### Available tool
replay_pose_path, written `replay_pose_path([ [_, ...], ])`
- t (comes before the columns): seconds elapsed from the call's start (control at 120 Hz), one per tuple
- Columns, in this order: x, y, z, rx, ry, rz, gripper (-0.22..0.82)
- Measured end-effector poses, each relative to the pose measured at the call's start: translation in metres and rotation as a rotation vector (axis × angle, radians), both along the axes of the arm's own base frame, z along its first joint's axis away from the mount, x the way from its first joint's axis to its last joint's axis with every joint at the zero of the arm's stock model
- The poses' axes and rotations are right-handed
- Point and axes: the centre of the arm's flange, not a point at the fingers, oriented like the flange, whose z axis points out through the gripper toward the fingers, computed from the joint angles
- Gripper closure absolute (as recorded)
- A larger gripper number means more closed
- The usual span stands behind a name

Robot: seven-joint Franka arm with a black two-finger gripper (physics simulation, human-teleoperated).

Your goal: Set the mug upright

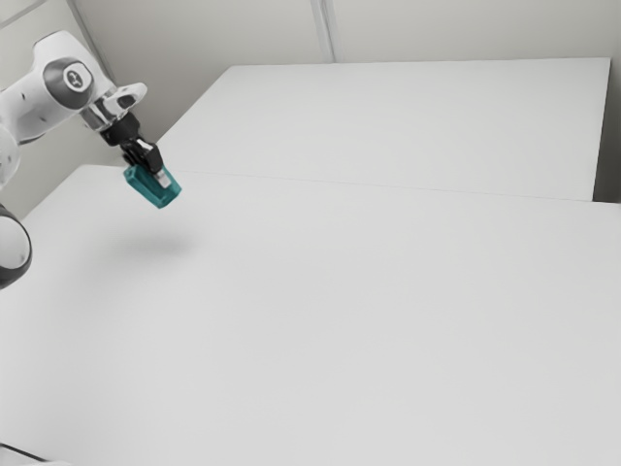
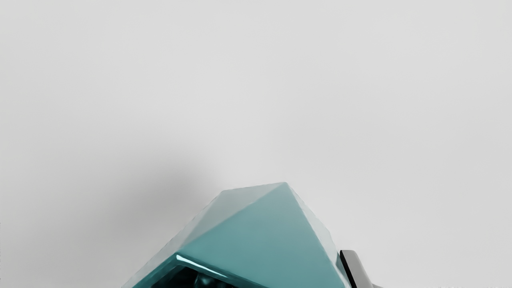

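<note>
Mug (image 1: 148,188) tilted — held by gripper (image 1: 153,177), above table (image 1: 320,320)

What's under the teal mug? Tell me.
Under the mug, held in the air by the gripper, are the white tabletop and a soft shadow on it. In the wrist view, the mug hides the patch directly behind it.

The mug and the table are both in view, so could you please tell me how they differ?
The mug is teal, while the table is a pale grey-white. The mug has slanting facets, whereas the table has a flat top. The mug hangs tilted in the jaws, off the table, which spreads out below it. Both look smooth.
</note>
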Motion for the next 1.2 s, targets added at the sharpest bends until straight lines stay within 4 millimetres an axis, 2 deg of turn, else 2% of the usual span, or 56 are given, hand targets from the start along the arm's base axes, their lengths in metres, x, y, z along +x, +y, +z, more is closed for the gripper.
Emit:
replay_pose_path([
  [0.183, -0.016, -0.055, 0.017, 0.130, 0.074, -0.035, 0.78],
  [0.258, -0.025, -0.074, 0.012, 0.173, 0.100, -0.044, 0.78],
  [0.5, -0.031, -0.143, -0.014, 0.318, 0.087, -0.115, 0.78],
  [0.608, -0.048, -0.169, -0.021, 0.389, 0.064, -0.138, 0.78],
  [0.742, -0.064, -0.183, -0.036, 0.431, 0.032, -0.141, 0.78],
  [0.942, -0.077, -0.201, -0.071, 0.450, -0.014, -0.156, 0.78],
  [1.067, -0.087, -0.218, -0.083, 0.462, -0.049, -0.172, 0.78],
  [1.2, -0.097, -0.227, -0.102, 0.461, -0.077, -0.175, 0.78],
])
